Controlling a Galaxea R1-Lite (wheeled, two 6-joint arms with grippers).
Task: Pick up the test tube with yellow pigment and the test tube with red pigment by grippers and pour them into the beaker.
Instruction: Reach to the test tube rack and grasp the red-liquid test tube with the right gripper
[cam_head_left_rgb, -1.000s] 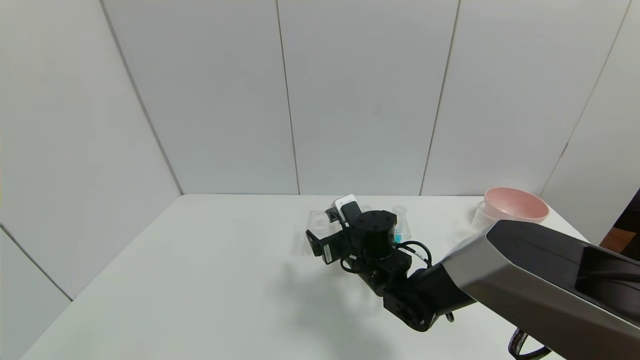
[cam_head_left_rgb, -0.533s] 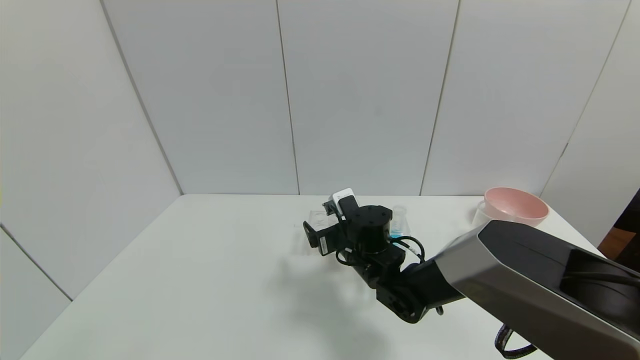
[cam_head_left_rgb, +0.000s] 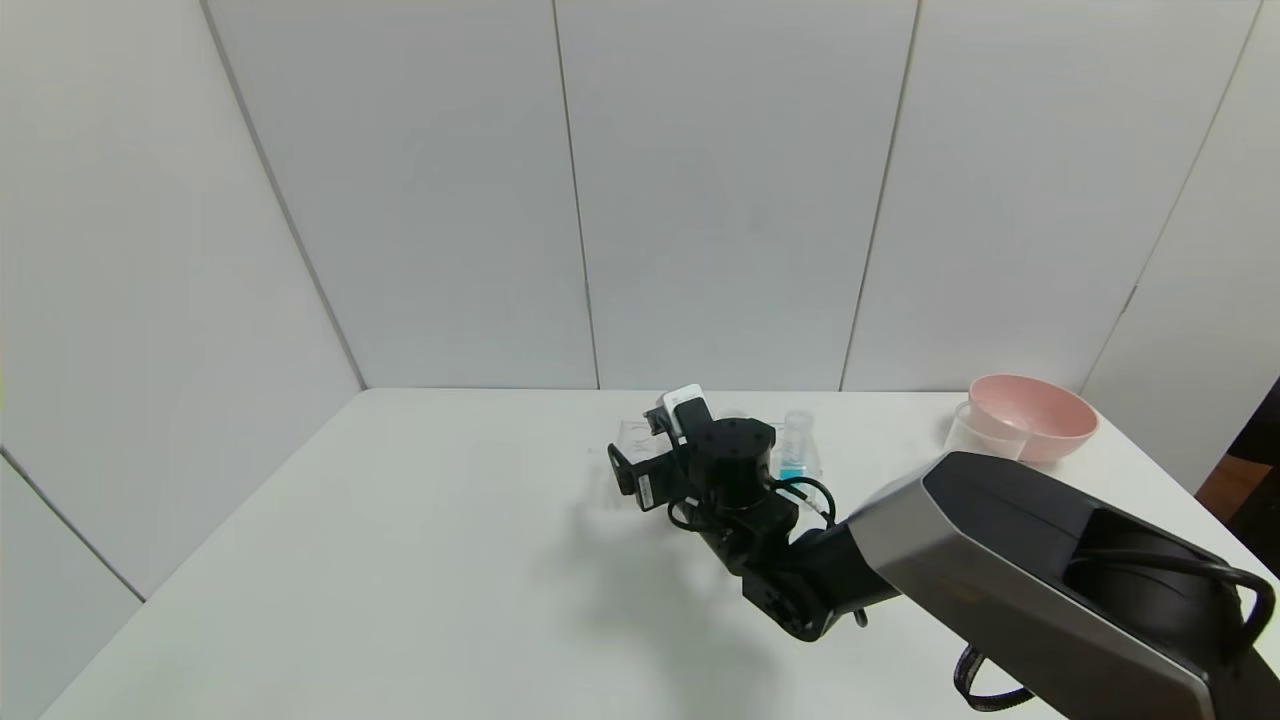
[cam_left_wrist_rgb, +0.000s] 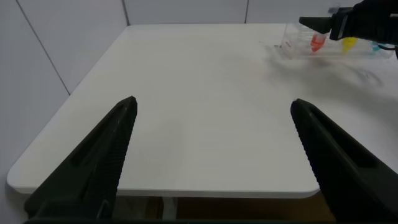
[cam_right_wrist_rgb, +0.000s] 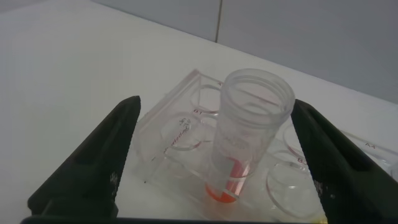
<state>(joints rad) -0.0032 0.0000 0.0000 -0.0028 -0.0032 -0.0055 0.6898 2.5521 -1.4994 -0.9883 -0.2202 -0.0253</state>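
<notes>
White wall panels close in a white table (cam_head_left_rgb: 420, 560) on the left and far sides. Toward the far middle of it stands a clear rack (cam_right_wrist_rgb: 180, 134) holding the tubes. The right arm reaches in from the near right, and the right gripper (cam_right_wrist_rgb: 214, 152) hangs over the rack's left end, fingers (cam_right_wrist_rgb: 93, 165) spread wide on either side of the red tube (cam_right_wrist_rgb: 249, 134) without touching it. That tube stands upright in its hole, orange-red liquid at its tip. From the left wrist camera the yellow tube (cam_left_wrist_rgb: 349, 43) shows just right of the red one, with a blue tube (cam_head_left_rgb: 795, 445) further right again, all in the same rack. The left gripper (cam_left_wrist_rgb: 214, 149) hovers high at the near left edge of the table, well apart from the rack, fingers released and wide. At the far right a pink bowl (cam_head_left_rgb: 1035, 412) sits on the table, and the beaker (cam_head_left_rgb: 985, 437) stands just left of it, touching or nearly so.
</notes>
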